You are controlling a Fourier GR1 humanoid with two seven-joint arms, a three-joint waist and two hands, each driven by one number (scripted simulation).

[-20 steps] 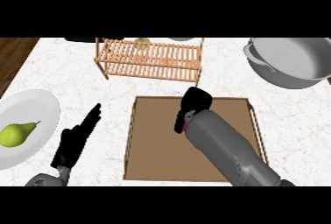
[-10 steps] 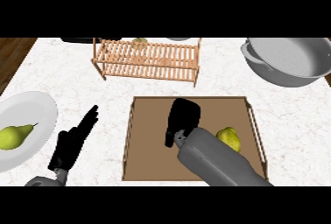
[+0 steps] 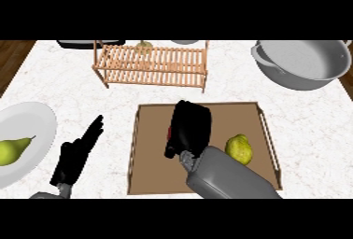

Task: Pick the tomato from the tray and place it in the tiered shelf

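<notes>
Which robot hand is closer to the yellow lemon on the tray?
The right robot hand. It is over the tray, just left of the lemon. The left robot hand is off the tray, over the counter, beside the plate with the pear.

The counter (image 3: 303, 126) looks like pale marble, smooth with faint grey veining, and a strip of dark wood floor (image 3: 14, 60) shows at nine to ten o'clock. The tiered shelf (image 3: 153, 65) is light, matt slatted wood. The tray (image 3: 148, 158) is brown and matt, like wood or board. At two o'clock the pot (image 3: 303, 63) is brushed grey metal. The plate (image 3: 24, 135) looks glossy white ceramic. The lemon (image 3: 238, 148) has dull, dimpled skin; the pear (image 3: 12, 151) is smooth. Both hands are matt black.
</notes>
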